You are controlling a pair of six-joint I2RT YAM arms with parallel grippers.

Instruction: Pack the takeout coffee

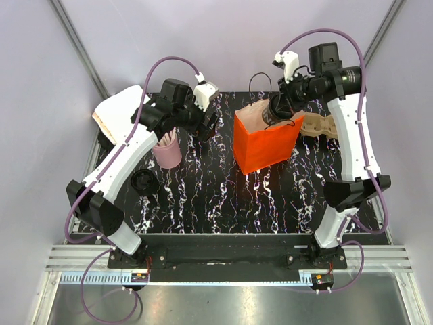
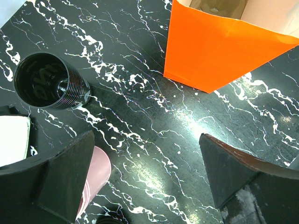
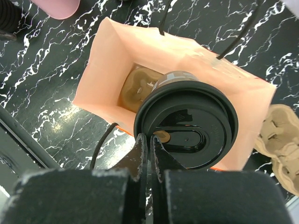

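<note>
The takeout coffee (image 3: 187, 126) was gripped by the right hand (image 3: 149, 140), whose fingers were closed tight on the near rim of the dark lid. The cup was held tilted in the open mouth of the orange bag (image 1: 265, 145). In the right wrist view roughly half of that mouth was filled by the lid. One long paper edge was overlapped by the lid, and whether it was touched could not be told. Free room was left in the other half of the mouth, where a brownish item (image 3: 135, 88) was seen lying at the bottom of the bag, too far hidden to be named. The far paper edge and the two short ends were seen standing apart from the lid. A cardboard cup carrier (image 1: 318, 125) was set just beside the bag, on its right. The left hand (image 2: 145, 135) was held wide open, with nothing between its fingers, above a bare stretch of the black marbled worktop (image 1: 203, 196). The bag's lower corner was near one finger, and a pink cup (image 2: 96, 179) was just beside the other. A lidless black cup (image 2: 46, 81) was stood apart from the pink cup, nearer the back edge of the worktop. Between that cup and the bag a broad strip of worktop was left open, and bare surface was also seen along the near edge in front of both arm bases.
</note>
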